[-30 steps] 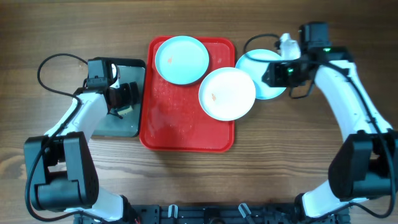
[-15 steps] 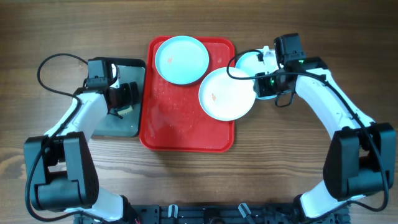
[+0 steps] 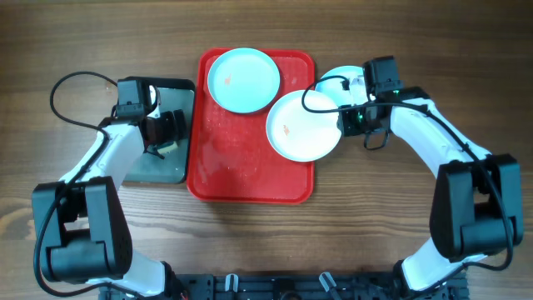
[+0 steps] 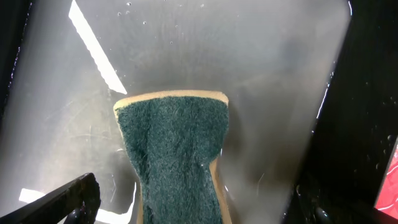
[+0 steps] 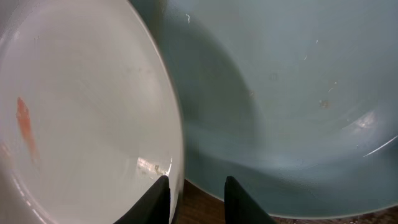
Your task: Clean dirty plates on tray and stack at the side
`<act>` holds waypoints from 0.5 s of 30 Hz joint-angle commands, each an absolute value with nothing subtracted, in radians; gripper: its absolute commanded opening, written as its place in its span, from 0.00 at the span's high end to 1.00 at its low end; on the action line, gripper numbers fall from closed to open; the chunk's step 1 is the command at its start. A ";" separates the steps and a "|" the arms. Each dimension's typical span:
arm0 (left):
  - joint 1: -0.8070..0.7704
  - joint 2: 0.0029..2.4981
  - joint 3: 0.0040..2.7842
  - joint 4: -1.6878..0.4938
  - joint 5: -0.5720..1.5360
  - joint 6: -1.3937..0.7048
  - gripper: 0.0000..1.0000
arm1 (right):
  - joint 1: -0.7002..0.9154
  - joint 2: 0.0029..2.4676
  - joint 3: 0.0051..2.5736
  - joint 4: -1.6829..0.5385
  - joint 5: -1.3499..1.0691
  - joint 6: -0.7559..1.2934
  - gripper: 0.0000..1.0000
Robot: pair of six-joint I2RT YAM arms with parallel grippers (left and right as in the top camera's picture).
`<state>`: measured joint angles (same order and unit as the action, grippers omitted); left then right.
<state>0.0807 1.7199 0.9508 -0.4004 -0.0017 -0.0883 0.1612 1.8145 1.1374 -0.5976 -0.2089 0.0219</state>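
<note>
The red tray [image 3: 241, 167] holds a light blue plate [image 3: 243, 79] at its far end. A white plate [image 3: 304, 125] with a reddish smudge overlaps the tray's right rim. Another light blue plate [image 3: 341, 81] lies on the table right of the tray, partly under my right arm. My right gripper [image 3: 343, 119] is at the white plate's right edge. In the right wrist view the white plate [image 5: 81, 112] has its rim in the narrow gap between the fingers [image 5: 239, 202], with wood still showing beside it. My left gripper [image 4: 189, 208] stands wide open astride a green sponge [image 4: 174, 155].
The sponge lies on a dark grey metal tray [image 3: 171, 92] left of the red tray. The second blue plate [image 5: 280, 93] sits close behind the white plate's rim. Cables loop from both arms. Wooden table [image 3: 400, 217] lies all around.
My right arm has swung left from the blue plate beside the tray to the white plate's right edge, and its jaws have narrowed. The left arm has not moved.
</note>
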 commanded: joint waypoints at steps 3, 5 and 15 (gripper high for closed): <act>0.083 1.702 0.944 -0.397 0.007 -0.087 0.00 | 0.167 1.829 1.124 -0.589 -0.261 0.047 0.82; 0.083 1.702 0.944 -0.397 0.007 -0.087 0.00 | 0.167 1.829 1.124 -0.587 -0.263 0.064 0.88; 0.083 1.702 0.944 -0.397 0.007 -0.087 0.00 | 0.186 1.829 1.126 -0.588 -0.485 0.140 0.96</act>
